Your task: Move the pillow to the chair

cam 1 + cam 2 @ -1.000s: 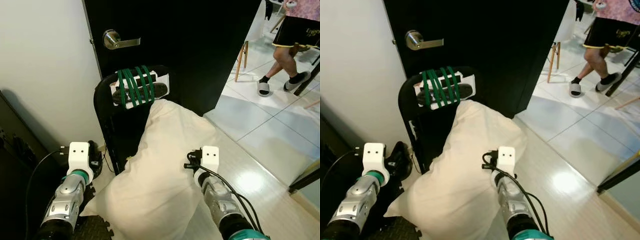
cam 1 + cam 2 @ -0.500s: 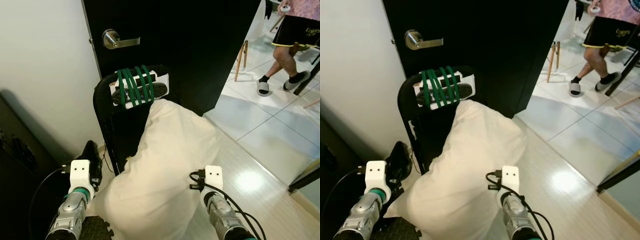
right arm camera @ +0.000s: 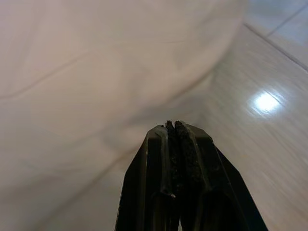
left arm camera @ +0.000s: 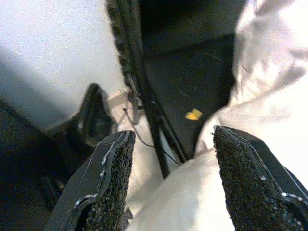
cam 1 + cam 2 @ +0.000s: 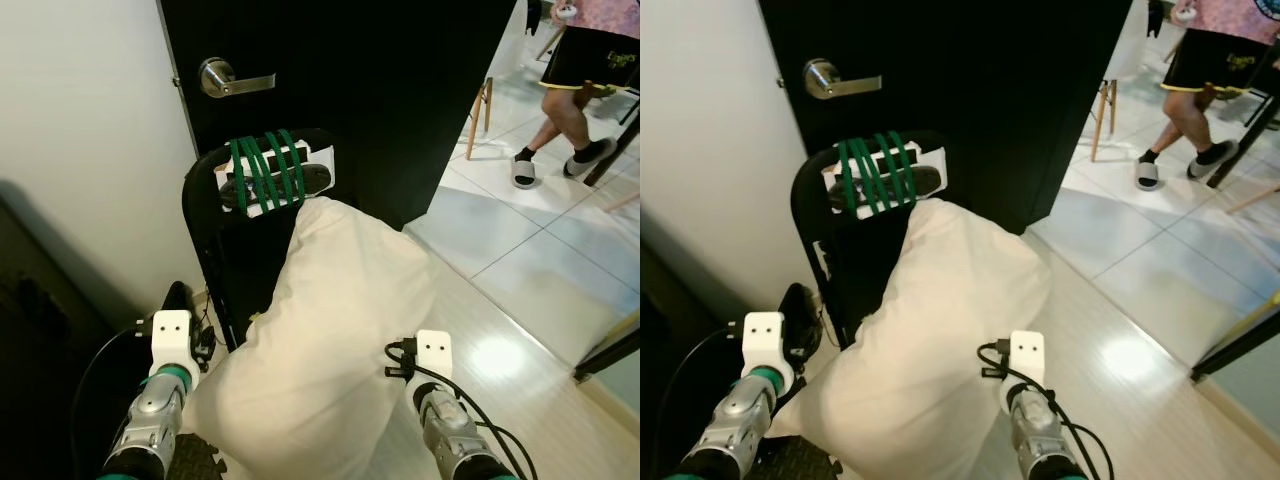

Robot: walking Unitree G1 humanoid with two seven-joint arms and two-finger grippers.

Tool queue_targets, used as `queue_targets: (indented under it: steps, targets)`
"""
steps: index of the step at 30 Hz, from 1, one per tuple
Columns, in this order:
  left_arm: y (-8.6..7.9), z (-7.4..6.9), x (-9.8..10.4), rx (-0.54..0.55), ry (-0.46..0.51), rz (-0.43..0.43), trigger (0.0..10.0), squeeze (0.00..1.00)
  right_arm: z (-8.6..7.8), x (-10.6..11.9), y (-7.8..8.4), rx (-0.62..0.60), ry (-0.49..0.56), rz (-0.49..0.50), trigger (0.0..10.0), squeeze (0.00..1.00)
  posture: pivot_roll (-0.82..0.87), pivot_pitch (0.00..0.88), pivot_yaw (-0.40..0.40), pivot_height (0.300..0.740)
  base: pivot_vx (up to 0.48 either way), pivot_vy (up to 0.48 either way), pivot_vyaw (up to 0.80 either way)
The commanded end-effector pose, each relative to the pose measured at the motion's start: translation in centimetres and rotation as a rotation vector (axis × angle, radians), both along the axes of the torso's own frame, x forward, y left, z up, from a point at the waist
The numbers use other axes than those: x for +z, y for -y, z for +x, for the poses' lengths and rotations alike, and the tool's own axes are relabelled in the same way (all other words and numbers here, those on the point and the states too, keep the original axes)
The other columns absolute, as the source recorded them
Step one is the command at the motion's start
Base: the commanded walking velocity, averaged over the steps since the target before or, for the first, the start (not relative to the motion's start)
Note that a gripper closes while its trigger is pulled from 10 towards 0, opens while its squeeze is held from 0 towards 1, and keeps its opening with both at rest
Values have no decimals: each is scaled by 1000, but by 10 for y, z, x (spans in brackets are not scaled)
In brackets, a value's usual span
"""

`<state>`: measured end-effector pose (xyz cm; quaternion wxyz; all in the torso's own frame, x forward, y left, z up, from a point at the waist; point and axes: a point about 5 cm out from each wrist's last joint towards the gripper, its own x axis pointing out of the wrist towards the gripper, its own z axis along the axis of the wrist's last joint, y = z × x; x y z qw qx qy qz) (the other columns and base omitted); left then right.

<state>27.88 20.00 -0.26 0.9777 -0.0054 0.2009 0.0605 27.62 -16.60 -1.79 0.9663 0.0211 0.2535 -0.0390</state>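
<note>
A cream pillow (image 5: 325,340) lies on the seat of a black chair (image 5: 200,235), its top leaning against the backrest. Green cords (image 5: 265,170) are wound around that backrest. My left gripper (image 4: 172,139) is open beside the pillow's left edge, near the chair's frame, with nothing between its fingers. My left wrist (image 5: 170,335) sits low at the pillow's left side. My right gripper (image 3: 174,126) is shut with its fingers pressed together, pointing at the pillow's right side well above the floor. My right wrist (image 5: 432,355) is at the pillow's lower right.
Behind the chair stands a black door with a silver handle (image 5: 225,78), and a white wall (image 5: 80,150) lies to the left. A dark shoe (image 5: 180,300) sits on the floor by the chair. A person's legs (image 5: 570,110) and a wooden stool leg (image 5: 478,115) are at the far right on tiled floor.
Both arms have drawn back towards me and sit lower in view than a second ago. The pillow stays on the chair.
</note>
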Motion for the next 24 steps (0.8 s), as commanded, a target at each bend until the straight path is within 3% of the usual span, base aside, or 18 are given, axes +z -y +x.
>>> queue_targets:
  steps: [1, 24]
  targets:
    - [2, 0, -1, -2, -1, 3, 10000, 0, -3, -3, 2, -14, -18, 10, 10000, 0, 14, 0, 38, 740, 0, 0, -800]
    - [3, 4, 2, -5, 25, 19, 10000, 0, 2, 0, -1, 10, -7, 15, 10000, 0, 25, 0, 31, 740, 0, 0, -800]
